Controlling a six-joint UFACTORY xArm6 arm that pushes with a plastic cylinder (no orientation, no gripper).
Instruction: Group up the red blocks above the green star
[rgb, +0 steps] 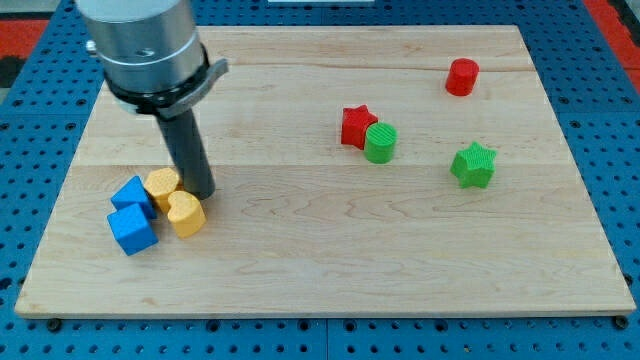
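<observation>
At the table's (300, 270) left side, my tip (203, 192) sits among yellow and blue blocks, well away from the task's blocks.

No red block is being pushed yet. The end effector is a plain rod with nothing to open or close; it holds nothing and seems to touch the yellow heart (186, 213), with another yellow block (161, 184) and two blue blocks (131, 192) (132, 229) just beside. Far to its right lie the red star (355, 125) against a green cylinder (381, 143), the green star (473, 165) and, above that, the red cylinder (462, 77). Next, likely, cross over and nudge the red star rightward.
</observation>
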